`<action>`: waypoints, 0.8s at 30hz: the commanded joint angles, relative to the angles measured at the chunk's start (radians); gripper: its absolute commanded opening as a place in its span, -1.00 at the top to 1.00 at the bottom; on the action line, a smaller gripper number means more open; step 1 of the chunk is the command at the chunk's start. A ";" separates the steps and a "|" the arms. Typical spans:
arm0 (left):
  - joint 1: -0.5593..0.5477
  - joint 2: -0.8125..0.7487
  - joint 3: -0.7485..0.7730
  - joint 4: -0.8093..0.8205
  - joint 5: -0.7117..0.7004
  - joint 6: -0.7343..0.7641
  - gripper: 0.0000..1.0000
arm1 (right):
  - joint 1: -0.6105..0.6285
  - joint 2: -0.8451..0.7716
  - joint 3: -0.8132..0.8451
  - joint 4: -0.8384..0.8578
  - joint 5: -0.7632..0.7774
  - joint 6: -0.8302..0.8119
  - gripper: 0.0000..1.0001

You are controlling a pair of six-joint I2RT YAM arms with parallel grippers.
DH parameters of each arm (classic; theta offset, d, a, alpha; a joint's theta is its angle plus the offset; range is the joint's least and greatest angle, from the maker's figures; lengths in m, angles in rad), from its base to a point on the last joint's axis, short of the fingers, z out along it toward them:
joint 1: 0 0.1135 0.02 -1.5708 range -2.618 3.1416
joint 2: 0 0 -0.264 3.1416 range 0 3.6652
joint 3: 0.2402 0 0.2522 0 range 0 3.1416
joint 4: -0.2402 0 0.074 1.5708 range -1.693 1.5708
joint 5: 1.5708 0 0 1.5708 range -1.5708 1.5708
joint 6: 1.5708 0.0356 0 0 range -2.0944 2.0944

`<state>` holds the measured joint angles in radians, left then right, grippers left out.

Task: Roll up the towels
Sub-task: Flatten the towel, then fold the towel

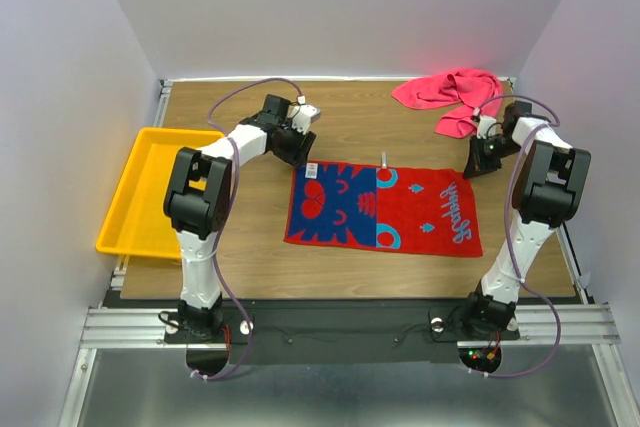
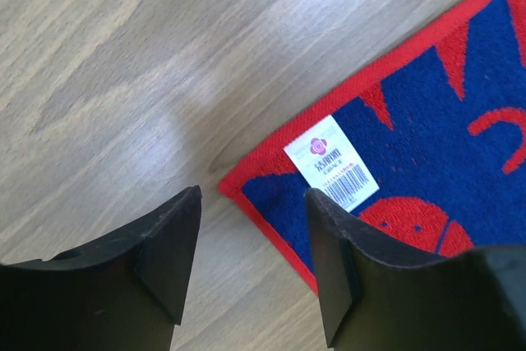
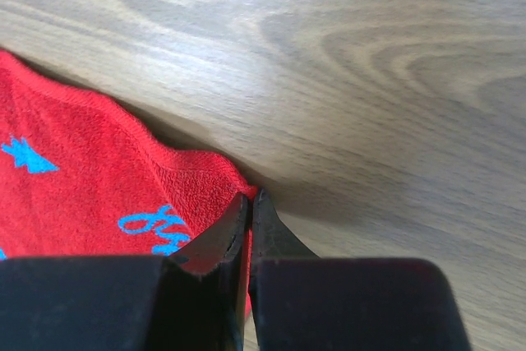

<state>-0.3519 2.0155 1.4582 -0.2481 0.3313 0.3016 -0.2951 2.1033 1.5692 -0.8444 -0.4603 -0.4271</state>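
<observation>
Flat red-and-navy patterned cloth towel (image 1: 385, 209) runs left-right. At its far-right corner the right gripper (image 3: 251, 201) is clenched on cloth. At the far-left corner the left gripper (image 2: 253, 200) is released, seemingly straddling it

Open tabletop (image 1: 258, 232) between yellow tray (image 1: 150, 192) and towel (image 1: 380, 209)

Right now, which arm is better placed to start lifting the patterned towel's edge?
Right: the right gripper pinches the patterned towel's far corner; the left gripper hangs open over its corner.
</observation>
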 commanded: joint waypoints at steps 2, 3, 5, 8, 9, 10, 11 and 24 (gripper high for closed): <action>-0.001 0.018 0.047 0.004 -0.023 -0.004 -0.26 | 0.005 -0.022 -0.032 -0.024 -0.044 -0.021 0.99; -0.001 0.025 0.048 0.006 -0.023 -0.004 -0.25 | 0.005 -0.025 -0.032 -0.025 -0.046 -0.021 0.99; -0.001 0.034 0.050 0.006 -0.023 -0.004 -0.25 | 0.005 -0.023 -0.031 -0.027 -0.046 -0.022 0.99; -0.002 0.048 0.051 0.007 -0.031 -0.002 -0.21 | 0.005 -0.023 -0.031 -0.030 -0.049 -0.027 0.99; -0.002 0.049 0.048 0.009 -0.034 -0.004 -0.16 | 0.005 -0.025 -0.031 -0.030 -0.052 -0.025 0.99; -0.002 0.051 0.048 0.006 -0.034 -0.002 -0.11 | 0.005 -0.025 -0.031 -0.030 -0.054 -0.027 0.99; -0.002 0.052 0.045 0.007 -0.031 -0.004 -0.08 | 0.005 -0.025 -0.031 -0.031 -0.054 -0.027 0.99; -0.025 0.083 0.033 0.021 -0.021 -0.022 0.65 | 0.005 -0.034 -0.040 -0.044 -0.103 -0.029 0.99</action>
<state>-0.3656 2.0773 1.4689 -0.2203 0.3019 0.3004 -0.2947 2.1006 1.5539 -0.8566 -0.5167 -0.4484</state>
